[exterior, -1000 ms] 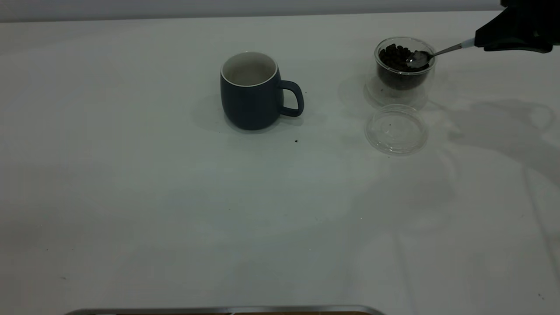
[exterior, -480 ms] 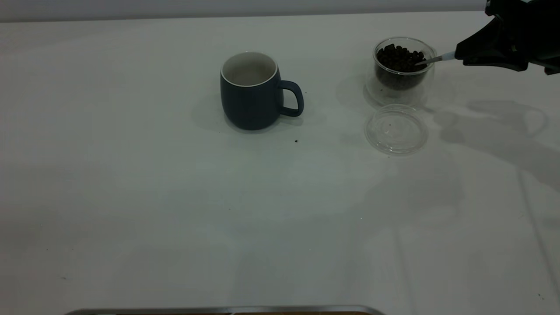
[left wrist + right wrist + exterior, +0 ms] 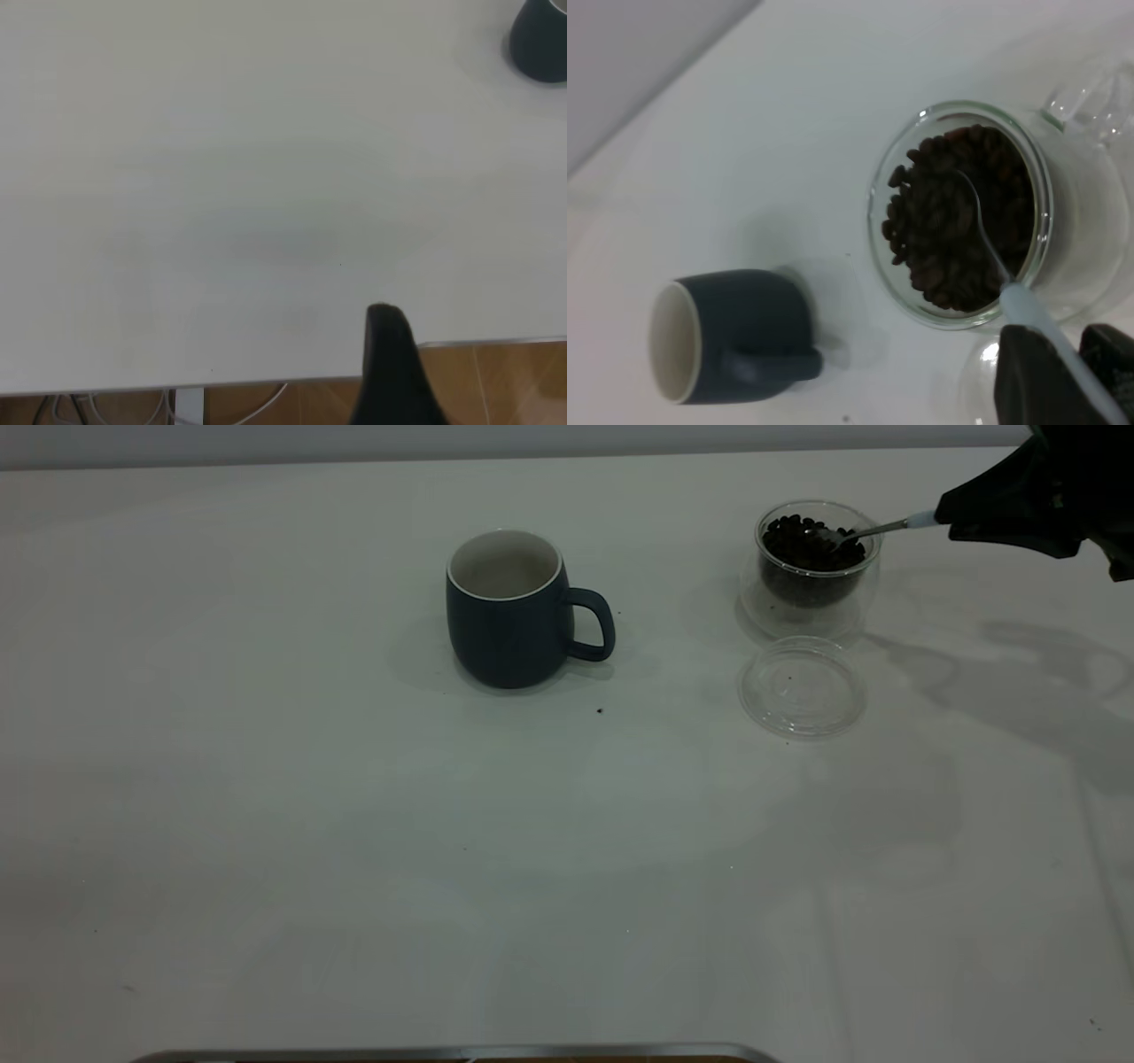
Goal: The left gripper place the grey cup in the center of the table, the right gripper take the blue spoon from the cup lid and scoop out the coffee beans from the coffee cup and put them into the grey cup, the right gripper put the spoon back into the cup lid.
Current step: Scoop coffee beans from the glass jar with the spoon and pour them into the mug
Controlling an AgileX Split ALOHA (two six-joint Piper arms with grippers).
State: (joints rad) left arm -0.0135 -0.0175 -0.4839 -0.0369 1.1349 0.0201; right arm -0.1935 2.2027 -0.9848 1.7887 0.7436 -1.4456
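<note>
Right gripper point(image 3: 950, 521) clenched on the blue spoon point(image 3: 873, 530) — long axis near level, bowl pointing left, buried in the coffee beans point(image 3: 808, 540) — left gripper point(image 3: 390, 354) parked, grip unreadable.

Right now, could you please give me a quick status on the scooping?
Right gripper shut on blue spoon, bowl in coffee beans inside coffee cup. Grey cup mid-table, no beans visible inside. Cup lid bare. Left gripper parked near table edge.

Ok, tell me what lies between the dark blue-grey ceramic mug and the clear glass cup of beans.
Only bare white table between mug and glass cup, in the exterior view.
</note>
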